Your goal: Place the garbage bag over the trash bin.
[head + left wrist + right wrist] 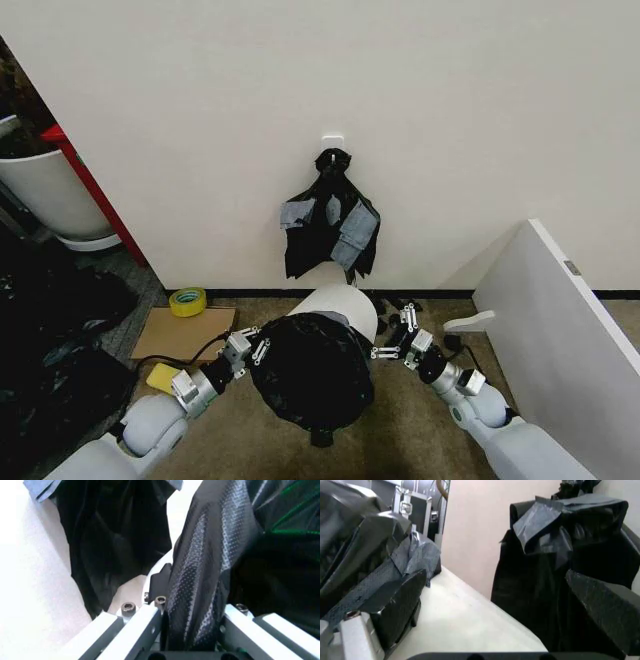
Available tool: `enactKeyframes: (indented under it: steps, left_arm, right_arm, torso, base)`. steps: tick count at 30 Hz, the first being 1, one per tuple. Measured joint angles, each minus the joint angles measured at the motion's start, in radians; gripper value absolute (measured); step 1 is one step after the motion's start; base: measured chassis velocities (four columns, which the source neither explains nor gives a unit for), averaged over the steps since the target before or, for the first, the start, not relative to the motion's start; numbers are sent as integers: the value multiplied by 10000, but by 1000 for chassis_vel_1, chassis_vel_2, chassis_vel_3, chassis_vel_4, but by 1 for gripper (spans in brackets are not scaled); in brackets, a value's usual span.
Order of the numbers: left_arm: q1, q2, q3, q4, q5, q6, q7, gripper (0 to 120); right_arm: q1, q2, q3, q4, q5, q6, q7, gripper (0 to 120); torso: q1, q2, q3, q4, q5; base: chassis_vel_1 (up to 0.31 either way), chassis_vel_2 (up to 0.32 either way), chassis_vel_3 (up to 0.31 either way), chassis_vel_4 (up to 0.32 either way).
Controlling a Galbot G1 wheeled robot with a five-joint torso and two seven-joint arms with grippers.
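Here we are at floor level: the trash bin (pixel 345 303) lies tipped toward the robot on the brown carpet (pixel 400 440), just in front of the white wall (pixel 300 90), and the garbage bag (pixel 312 372) is bunched over its near end, leaving the far cream side bare. The left claw (pixel 250 349) sits at the bag's left edge, and the left wrist view shows its fingers pinching a fold of black plastic between the pads. The right claw (pixel 392 343) hovers just beside the bin's right flank, fingers spread, nothing between them (the bin's pale wall runs right underneath).

The step looks like drawing the bag farther along the bin. Doing it well means keeping the left pinch firm, getting the right claw onto the opposite hem, and pulling both sides evenly so the thin film doesn't tear or slip off.

Around the room: a knotted bunch of black bags (pixel 330 225) hangs on the wall above, yellow tape (pixel 187 301) rests on cardboard (pixel 180 333), and a white panel (pixel 560 330) stands at right.
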Motion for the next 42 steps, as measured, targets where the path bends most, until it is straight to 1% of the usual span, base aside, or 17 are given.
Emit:
enactKeyframes:
  steps: [3,11,13,16,21,22,23,24,25,26,28,29,30,31,33,36,42]
  left_arm:
    - [35,5,-26,-73,-28,0,115,0]
    - [142,-88,-40,-58,-55,2,325,0]
    - [143,-155,-62,35,-66,25,298,0]
    - [122,-235,-103,158,-125,115,146,0]
    - [4,-413,-141,450,-458,751,-376,0]
    - [-16,-455,-106,469,-627,1021,-551,0]
    - [-24,-495,-49,403,-959,1527,-829,0]
    - [-24,-495,-49,403,-959,1527,-829,0]
    - [-23,-514,-5,285,-1258,1925,-1028,0]
    - [-15,-545,54,-26,-1795,2772,-1418,0]
    - [-19,-583,169,-615,-2354,4495,-2402,0]
    - [-37,-641,250,-969,-2827,5686,-3201,0]
    - [-37,-641,250,-969,-2827,5686,-3201,0]
    - [-56,-680,283,-1110,-3099,6182,-3557,0]
    - [-186,-878,325,-1551,-4194,7756,-4857,0]
    - [-377,-1216,319,-1886,-5685,9329,-6505,0]
    - [-367,-1648,239,-1782,-6461,9673,-7402,0]
  right_arm:
    - [116,77,-16,-159,-206,11,178,100]
    - [259,343,-268,28,-1174,-147,2417,100]
    - [221,352,-345,232,-977,-144,2776,100]
    - [133,300,-352,468,-506,-99,2786,100]
    - [-115,67,-184,1084,515,-93,2736,100]
    - [-170,45,-157,1241,704,-168,2861,100]
    - [-251,42,-138,1453,883,-295,3137,100]
    - [-251,42,-138,1453,883,-295,3137,100]
    - [-319,50,-136,1610,938,-390,3389,100]
    - [-432,87,-143,1861,914,-549,3826,100]
    - [-582,174,-170,2154,589,-697,4286,100]
    - [-676,246,-196,2260,130,-736,4490,100]
    - [-676,246,-196,2260,130,-736,4490,100]
    - [-729,286,-210,2293,-181,-736,4556,100]
    - [-868,414,-250,2332,-1036,-670,4629,100]
    - [-1011,566,-284,2270,-1746,-498,4627,100]
    - [-1048,667,-287,2078,-1970,-350,4553,100]
  torso:
    - [0,0,0,0,-1]
    - [0,0,0,1,2]
    - [0,0,0,2,-1]
    - [0,0,0,1,-1]
    - [0,0,0,0,-2]
    - [0,0,0,0,-2]
    - [0,0,0,0,-1]
    - [0,0,0,0,-1]
    - [0,0,0,1,-1]
    - [0,0,0,2,-2]
    - [-1,1,-1,-2,0]
    - [-1,0,0,-3,2]
    - [-1,0,0,-3,2]
    - [0,0,0,0,2]
    - [0,0,0,2,0]
    - [0,0,0,-1,1]
    - [0,0,0,1,-1]
  base:
    - [0,0,0,0]
    - [0,0,0,0]
    - [0,0,0,0]
    - [0,0,0,0]
    - [0,0,0,0]
    - [0,0,0,0]
    - [0,0,0,0]
    - [0,0,0,0]
    - [0,0,0,0]
    - [0,0,0,0]
    - [0,0,0,0]
    - [0,0,0,0]
    - [0,0,0,0]
    - [0,0,0,0]
    - [0,0,0,0]
    - [0,0,0,0]
    - [0,0,0,0]
